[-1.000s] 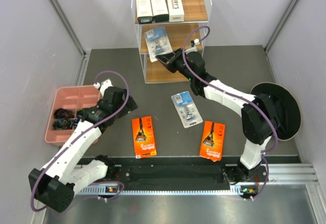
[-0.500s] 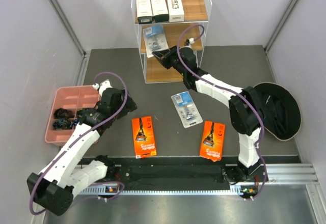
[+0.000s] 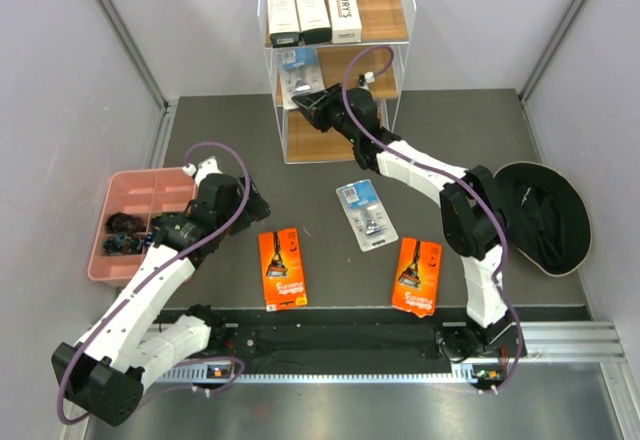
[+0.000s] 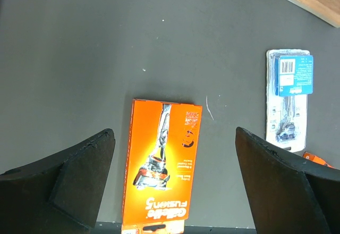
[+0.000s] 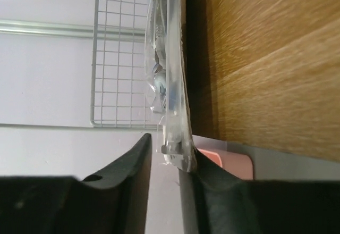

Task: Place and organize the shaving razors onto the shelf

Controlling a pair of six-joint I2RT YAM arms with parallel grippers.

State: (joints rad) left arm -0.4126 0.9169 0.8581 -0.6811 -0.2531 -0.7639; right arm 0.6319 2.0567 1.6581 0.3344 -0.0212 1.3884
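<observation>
The shelf (image 3: 385, 15) stands at the back; its top tier holds three white razor boxes (image 3: 313, 10). My right gripper (image 3: 312, 103) reaches into the middle tier with a blue-clear blister pack (image 3: 297, 68). In the right wrist view the pack (image 5: 171, 85) stands edge-on beside the wood (image 5: 265, 58); it leans on one finger, a gap shows at the other, so the gripper (image 5: 169, 141) is slightly open. My left gripper (image 3: 248, 214) is open and empty, hovering above an orange card (image 4: 162, 159). On the table lie two orange cards (image 3: 283, 268) (image 3: 418, 276) and a second blister pack (image 3: 367, 215).
A pink compartment tray (image 3: 135, 192) with dark small items sits at the left. A black round object (image 3: 545, 220) lies at the right. The shelf's bottom tier (image 3: 310, 140) is bare wood. The second blister pack also shows in the left wrist view (image 4: 289, 98).
My right gripper has carried the blister pack farther into the shelf's middle tier, and its fingers now show a gap. The left arm has barely moved.
</observation>
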